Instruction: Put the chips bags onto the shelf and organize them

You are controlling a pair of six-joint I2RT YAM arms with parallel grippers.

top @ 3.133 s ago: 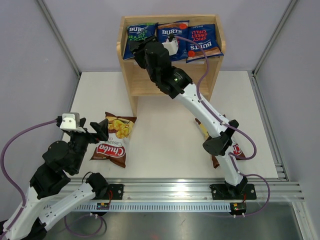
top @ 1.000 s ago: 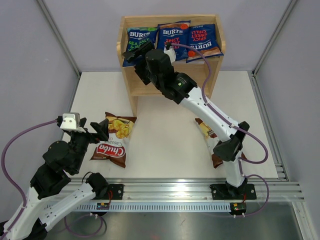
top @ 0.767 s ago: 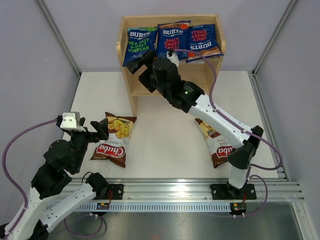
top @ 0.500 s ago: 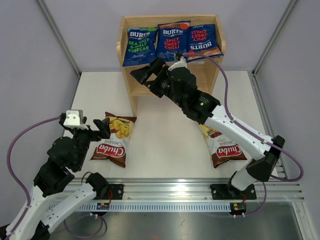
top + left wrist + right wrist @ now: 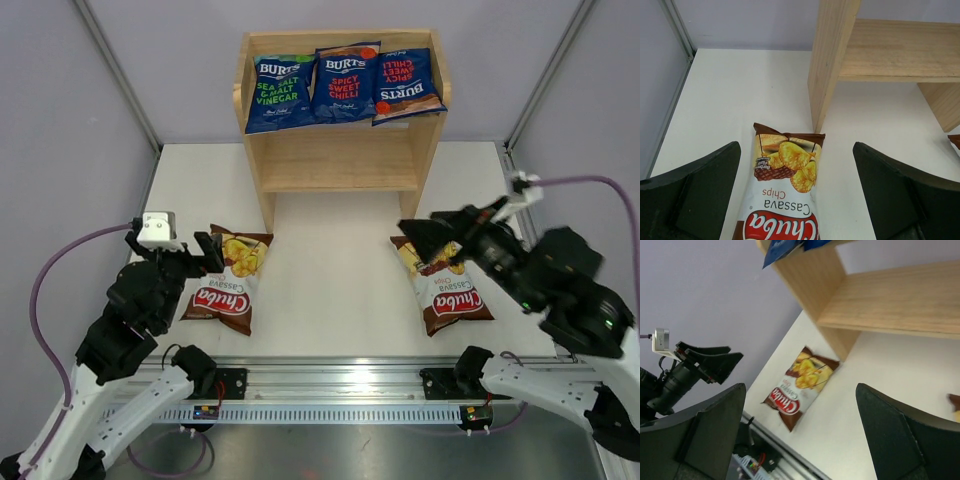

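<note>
Your left arm (image 5: 112, 340) is folded up over the near left corner of the bench (image 5: 330, 255), with its wrist tipped forward and down. The left tool (image 5: 175, 257) is spread wide and holds nothing. In its wrist view, the two fingers (image 5: 695, 192) frame the left Chuba bag (image 5: 228, 285). That bag lies flat on the bench, its logo end nearest you and its far end just short of the shelf's left side panel. The fingers are well above the bag and do not touch it.

Your right arm (image 5: 575, 305) sits back over the near right corner, forearm raised and wrist pointing left across the bench. The right tool (image 5: 448, 225) is also spread wide and empty. It hangs above the far end of the right Chuba bag (image 5: 450, 295), which lies flat on the bench, right of centre.

The shelf (image 5: 340, 165) stands at the far middle of the bench. Three blue Burts bags (image 5: 343, 82) lie side by side on its top tier, well apart from both tools.
</note>
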